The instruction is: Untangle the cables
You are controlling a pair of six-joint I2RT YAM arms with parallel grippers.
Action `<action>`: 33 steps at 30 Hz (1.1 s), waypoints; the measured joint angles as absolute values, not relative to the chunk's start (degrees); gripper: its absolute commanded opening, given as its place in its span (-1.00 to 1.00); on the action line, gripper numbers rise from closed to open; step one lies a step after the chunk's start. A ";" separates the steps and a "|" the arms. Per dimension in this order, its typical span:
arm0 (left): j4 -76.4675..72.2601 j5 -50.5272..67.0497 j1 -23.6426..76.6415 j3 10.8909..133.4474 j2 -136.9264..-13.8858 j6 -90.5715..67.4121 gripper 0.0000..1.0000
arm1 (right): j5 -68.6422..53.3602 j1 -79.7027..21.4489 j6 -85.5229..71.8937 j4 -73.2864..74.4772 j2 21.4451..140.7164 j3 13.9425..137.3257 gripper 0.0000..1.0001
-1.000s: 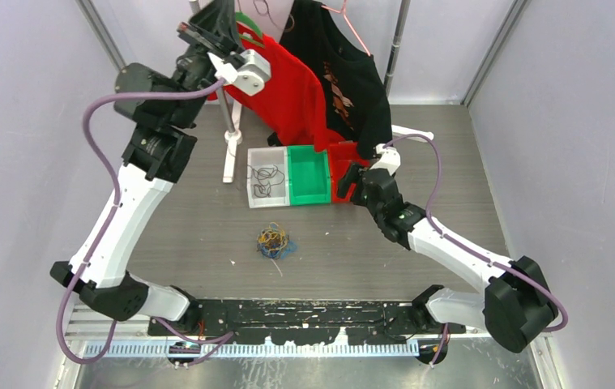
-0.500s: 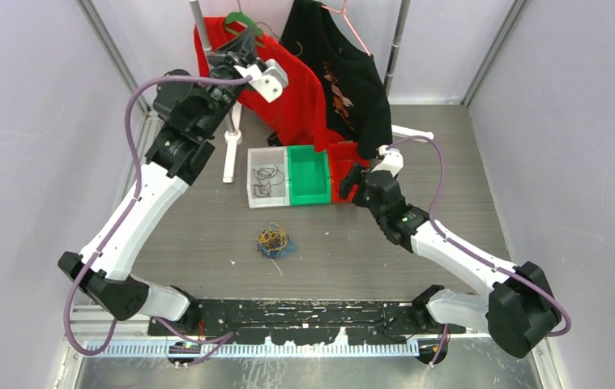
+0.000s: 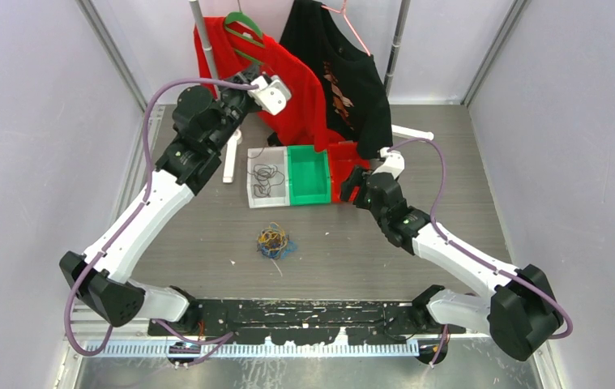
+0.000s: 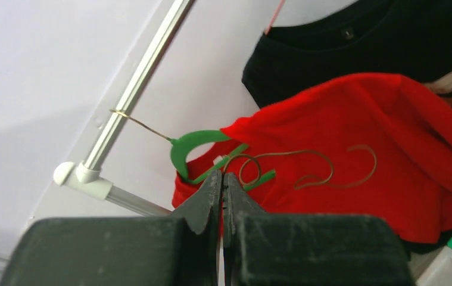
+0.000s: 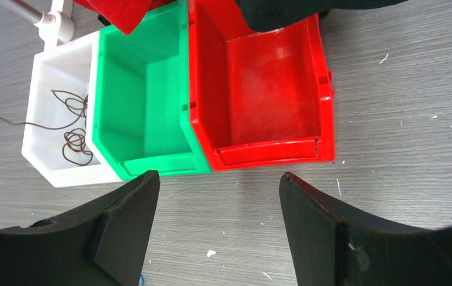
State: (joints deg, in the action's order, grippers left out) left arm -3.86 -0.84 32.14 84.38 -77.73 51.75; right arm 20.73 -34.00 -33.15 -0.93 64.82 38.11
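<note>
A fist-sized clump of cables (image 3: 273,241), yellow, blue and dark strands, lies on the table in front of the bins. Several dark strands (image 3: 265,180) lie loose in the white bin (image 3: 254,198), which also shows in the right wrist view (image 5: 44,65). My left gripper (image 3: 249,79) is raised before the red shirt; in its wrist view it (image 4: 222,176) is shut on a thin dark cable (image 4: 298,151) that loops out from the tips. My right gripper (image 3: 351,188) hovers open and empty over the table just before the red bin (image 5: 324,107), as the right wrist view (image 5: 218,185) shows.
A green bin (image 3: 308,194) stands between the white and red bins. A red shirt (image 3: 296,97) on a green hanger (image 4: 187,146) and a black shirt (image 3: 344,73) hang from a rail at the back. A white stand (image 3: 229,158) rises left of the bins.
My left gripper has come down and to the right, from high at the back toward the red shirt. The right arm has barely moved.
</note>
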 measured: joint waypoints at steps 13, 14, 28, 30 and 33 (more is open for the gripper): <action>-2.48 -1.39 32.14 90.50 -77.62 47.66 -1.00 | 20.67 -34.00 -33.45 -0.78 63.57 37.12 0.55; -1.80 -1.39 32.14 89.12 -77.19 47.35 -1.00 | 20.67 -34.00 -33.45 -0.78 63.57 36.99 0.55; 3.95 -2.68 31.81 77.87 -80.47 46.96 -1.00 | 20.73 -34.00 -33.63 -0.67 62.35 35.51 0.55; 5.93 -2.92 31.42 78.85 -82.11 45.76 -1.00 | 20.73 -34.00 -33.61 -0.69 62.35 35.46 0.55; 12.14 -4.69 30.85 83.72 -86.98 42.04 -1.00 | 20.73 -33.95 -33.61 -0.67 62.35 35.44 0.55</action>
State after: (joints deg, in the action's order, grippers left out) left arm 12.14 -4.69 30.85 83.72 -86.98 42.04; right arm 20.73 -33.95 -33.61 -0.67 62.35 35.44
